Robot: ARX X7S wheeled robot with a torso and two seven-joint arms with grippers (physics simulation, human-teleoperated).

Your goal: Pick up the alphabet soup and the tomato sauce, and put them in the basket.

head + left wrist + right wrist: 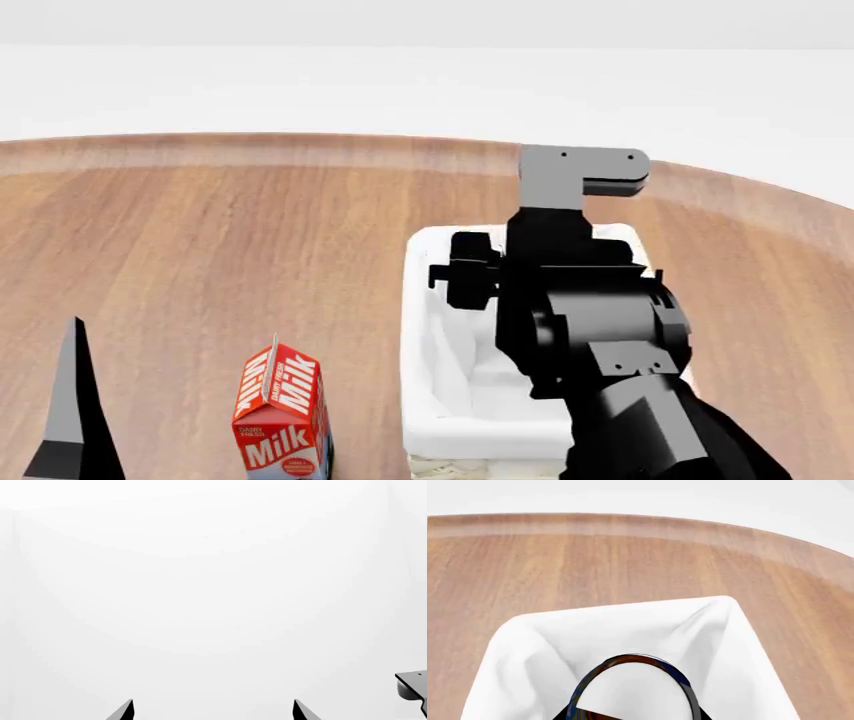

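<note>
In the right wrist view my right gripper (pixel 630 717) is shut on the alphabet soup (pixel 634 692). The can's silvery-white top and dark blue rim fill the space between the jaws. It hangs over the white cloth liner of the basket (pixel 727 630). In the head view my right arm (pixel 587 320) reaches over the basket (pixel 434 340) and hides the can. My left gripper (pixel 213 711) is open and empty, facing a blank white background; one of its fingertips (pixel 74 380) shows at the lower left of the head view. The tomato sauce is out of view.
A red and white milk carton (pixel 280 415) stands on the wooden table (pixel 200 250), left of the basket and close to my left fingertip. The table's curved far edge (pixel 267 145) meets a white background.
</note>
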